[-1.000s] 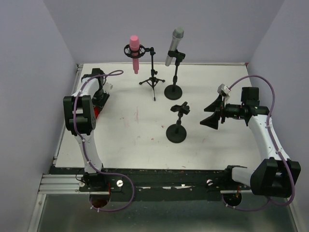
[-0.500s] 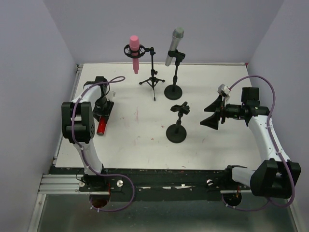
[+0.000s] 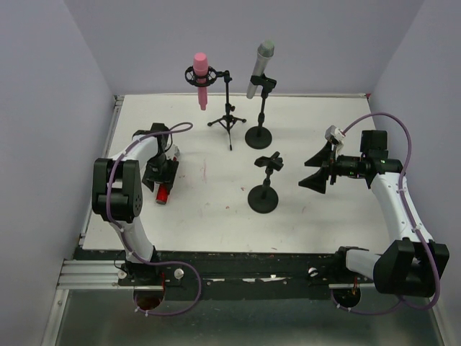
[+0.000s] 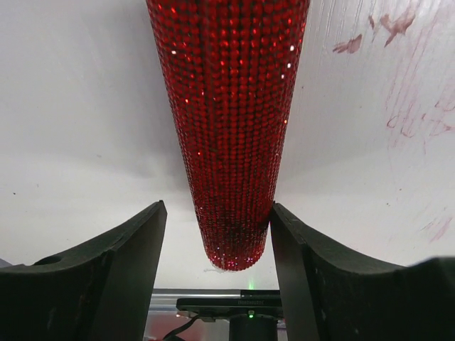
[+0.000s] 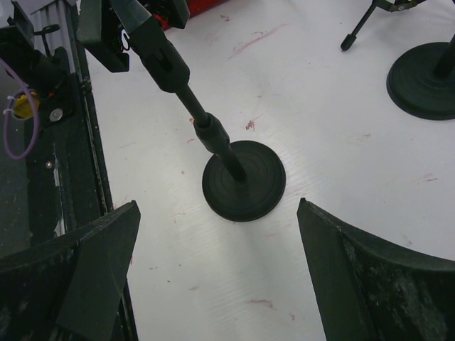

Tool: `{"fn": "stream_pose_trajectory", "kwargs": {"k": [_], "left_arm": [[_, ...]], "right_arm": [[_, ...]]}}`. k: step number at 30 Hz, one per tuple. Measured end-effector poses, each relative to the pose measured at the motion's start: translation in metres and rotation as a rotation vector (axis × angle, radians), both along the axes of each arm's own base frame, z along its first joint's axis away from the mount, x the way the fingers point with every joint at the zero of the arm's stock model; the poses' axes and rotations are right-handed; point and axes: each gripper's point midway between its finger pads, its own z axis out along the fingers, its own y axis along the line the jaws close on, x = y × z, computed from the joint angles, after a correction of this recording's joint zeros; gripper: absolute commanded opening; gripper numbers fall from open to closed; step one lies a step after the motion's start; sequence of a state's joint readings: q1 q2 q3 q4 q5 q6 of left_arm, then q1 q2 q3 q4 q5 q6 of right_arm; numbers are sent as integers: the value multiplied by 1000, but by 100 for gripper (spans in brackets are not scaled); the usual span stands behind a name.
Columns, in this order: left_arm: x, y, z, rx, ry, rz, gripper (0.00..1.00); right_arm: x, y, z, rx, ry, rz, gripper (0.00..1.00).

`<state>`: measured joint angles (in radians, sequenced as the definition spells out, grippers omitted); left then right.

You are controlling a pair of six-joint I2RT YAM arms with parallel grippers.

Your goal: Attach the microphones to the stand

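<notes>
The glossy red microphone [image 3: 163, 194] lies on the white table at the left; in the left wrist view its sequinned tail [image 4: 231, 106] sits between my left fingers. My left gripper [image 3: 161, 182] [image 4: 217, 213] straddles it, one finger touching, a gap at the other. The pink microphone [image 3: 200, 78] sits in the tripod stand [image 3: 228, 119]. The silver-grey microphone [image 3: 259, 66] sits in a round-base stand [image 3: 258, 135]. A short round-base stand [image 3: 263, 196] [image 5: 244, 181] has an empty clip [image 3: 271, 162]. My right gripper [image 3: 308, 171] [image 5: 218, 206] is wide open, right of it.
Purple walls close the table at the back and both sides. A metal rail [image 3: 108, 270] runs along the near edge. The table's left edge [image 3: 101, 180] lies close to my left arm. Red smudges mark the surface [image 4: 398, 21].
My left gripper has moved towards the near edge and to the right, and the red microphone has come with it. The right arm has not moved.
</notes>
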<state>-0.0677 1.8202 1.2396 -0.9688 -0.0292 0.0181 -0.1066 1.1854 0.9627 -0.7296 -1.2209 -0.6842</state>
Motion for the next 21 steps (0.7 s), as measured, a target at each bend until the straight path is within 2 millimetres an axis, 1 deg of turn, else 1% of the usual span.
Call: {"fn": "stream_pose_trajectory", "kwargs": {"k": [3,9,12,14,15,17,20,21], "left_arm": [[4,-3,0,-1,-8,12,63],[4,-16,-3,-5,-7,-9,63],[0,-22,-7,-18,0,-14,63],[-6,-25,-12,-27,13,-16,60],[-9,-26,-15,-30,23,-16,53],[-16,-26,-19,-34,43,-12,43],[-18,-27,-19,-39,47,-1,19],[-18,-27,-19,-39,45,-1,13]], "right_arm": [[0,0,0,-2,-5,2,100],[0,0,0,-3,-9,3,100],[0,0,0,-4,-12,4,100],[0,0,0,-5,-13,4,100],[0,0,0,-5,-13,4,100],[1,0,0,-5,-14,4,100],[1,-1,0,-5,-15,3,100],[1,-1,0,-5,-15,1,100]]}}
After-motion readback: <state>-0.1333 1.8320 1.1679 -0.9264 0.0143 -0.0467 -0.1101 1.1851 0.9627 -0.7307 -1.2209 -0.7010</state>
